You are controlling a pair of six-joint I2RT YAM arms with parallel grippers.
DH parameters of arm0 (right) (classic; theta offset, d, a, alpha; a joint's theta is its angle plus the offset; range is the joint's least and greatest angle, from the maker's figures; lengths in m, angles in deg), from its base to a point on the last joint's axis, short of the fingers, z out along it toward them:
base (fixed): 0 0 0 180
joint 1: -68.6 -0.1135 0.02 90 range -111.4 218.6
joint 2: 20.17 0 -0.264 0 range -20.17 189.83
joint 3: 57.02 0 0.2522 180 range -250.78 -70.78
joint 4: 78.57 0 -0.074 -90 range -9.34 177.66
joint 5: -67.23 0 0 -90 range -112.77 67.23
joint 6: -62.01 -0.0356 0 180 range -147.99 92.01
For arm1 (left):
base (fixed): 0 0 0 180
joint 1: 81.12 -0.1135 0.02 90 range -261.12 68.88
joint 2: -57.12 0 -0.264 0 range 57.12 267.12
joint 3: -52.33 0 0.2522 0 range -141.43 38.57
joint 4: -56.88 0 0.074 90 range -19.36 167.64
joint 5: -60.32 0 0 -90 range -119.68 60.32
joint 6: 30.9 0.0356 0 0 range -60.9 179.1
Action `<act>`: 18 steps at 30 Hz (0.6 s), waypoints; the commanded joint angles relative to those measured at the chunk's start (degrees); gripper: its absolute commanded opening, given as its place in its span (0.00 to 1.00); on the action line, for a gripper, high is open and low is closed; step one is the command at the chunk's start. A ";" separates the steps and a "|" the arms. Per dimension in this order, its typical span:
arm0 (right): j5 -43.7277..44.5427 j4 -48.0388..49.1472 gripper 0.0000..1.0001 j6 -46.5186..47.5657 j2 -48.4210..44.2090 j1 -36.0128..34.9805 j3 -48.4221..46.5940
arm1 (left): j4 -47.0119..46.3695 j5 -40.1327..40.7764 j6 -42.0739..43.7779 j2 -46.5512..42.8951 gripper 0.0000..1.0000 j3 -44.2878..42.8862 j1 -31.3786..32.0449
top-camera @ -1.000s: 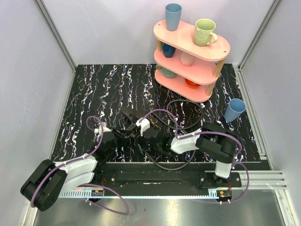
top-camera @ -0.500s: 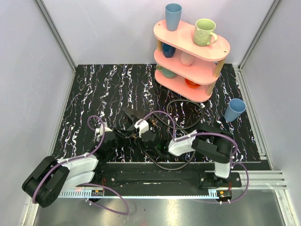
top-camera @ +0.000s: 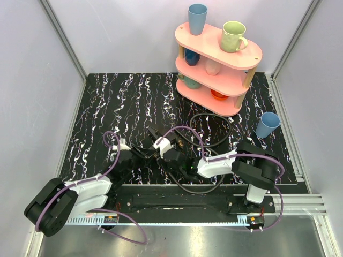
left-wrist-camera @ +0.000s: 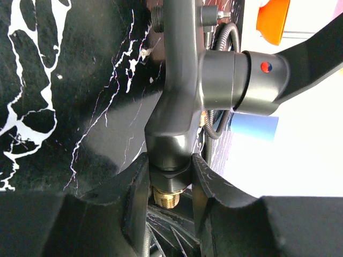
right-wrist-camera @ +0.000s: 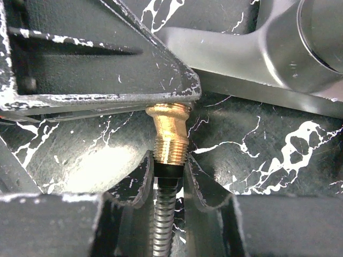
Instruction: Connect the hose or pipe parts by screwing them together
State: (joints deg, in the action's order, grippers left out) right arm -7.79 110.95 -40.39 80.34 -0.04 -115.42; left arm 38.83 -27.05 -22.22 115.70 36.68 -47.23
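Right gripper [right-wrist-camera: 169,167] — pinching hose [right-wrist-camera: 162,230] under its brass fitting [right-wrist-camera: 170,134], pointing left at angular piece [left-wrist-camera: 179,80] clamped in left gripper [left-wrist-camera: 170,172]; table [top-camera: 107,101] open far-left.

The counter [top-camera: 118,107] is showing black with white marble veins. Between the right tool's [right-wrist-camera: 168,160] black fingers, a ribbed silver hose [right-wrist-camera: 162,230] is ending in a golden brass fitting [right-wrist-camera: 170,136]. The left tool [left-wrist-camera: 170,160] is framing a dark grey pipe piece [left-wrist-camera: 179,80] wearing a red-and-blue dot [left-wrist-camera: 265,67]. Beyond both tools, a pink shelf [top-camera: 211,38] is carrying a blue cup [top-camera: 197,17] and a pale green mug [top-camera: 233,36].
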 commanded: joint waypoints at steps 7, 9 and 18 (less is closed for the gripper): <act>0.85 -3.60 0.00 2.56 -1.72 2.28 -1.41 | -2.47 5.80 1.69 -0.75 0.00 0.13 -1.02; -0.82 -3.51 0.00 3.35 -0.58 4.99 -2.37 | -2.11 6.24 1.08 -1.02 0.00 1.01 -1.02; -14.10 -1.93 0.03 8.53 7.59 10.55 -11.95 | 1.05 7.65 0.90 -2.86 0.00 1.71 -0.93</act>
State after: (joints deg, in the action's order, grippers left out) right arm -21.27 108.37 -36.28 84.86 6.93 -122.02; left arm 40.40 -21.56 -23.51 114.33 36.68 -48.26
